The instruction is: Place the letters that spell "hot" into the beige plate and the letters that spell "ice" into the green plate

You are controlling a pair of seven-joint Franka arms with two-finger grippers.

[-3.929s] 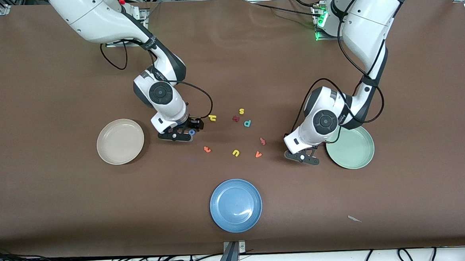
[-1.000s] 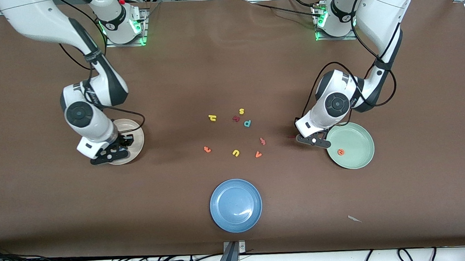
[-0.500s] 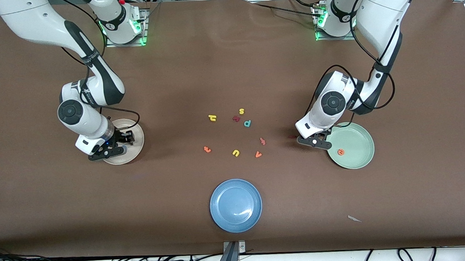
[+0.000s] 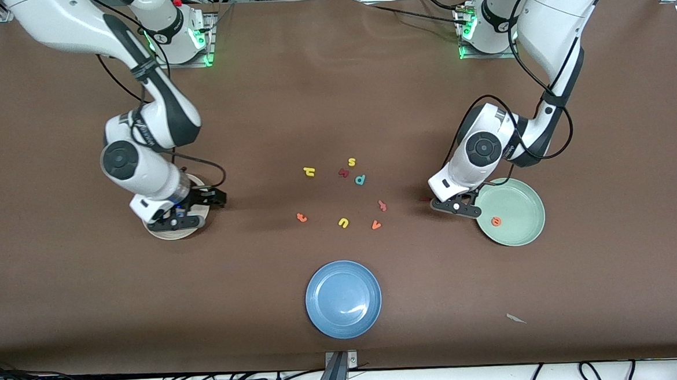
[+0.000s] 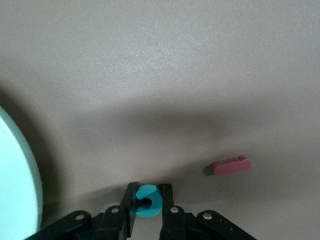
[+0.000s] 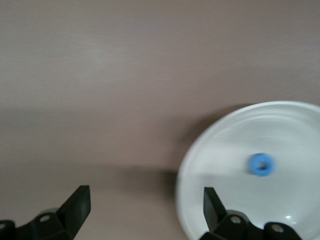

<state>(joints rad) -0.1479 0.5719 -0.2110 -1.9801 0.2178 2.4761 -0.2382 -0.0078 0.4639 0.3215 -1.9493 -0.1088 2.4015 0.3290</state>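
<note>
Pinching the teal c (image 5: 147,201) between its fingers, the left gripper (image 4: 454,205) sits low at the table just beside the green plate (image 4: 520,232), with the red i (image 5: 231,166) lying flat on the cloth close by and the orange e (image 4: 496,221) already in that plate. Over the beige plate (image 4: 170,235), the right gripper (image 4: 184,212) hangs with its fingers spread wide and empty, and the blue o (image 6: 261,164) seems to lie in the plate, though the wrist view is smeared. Yellow h (image 4: 309,170) and orange t (image 4: 301,217) lie mid-table among the other letters.
</note>
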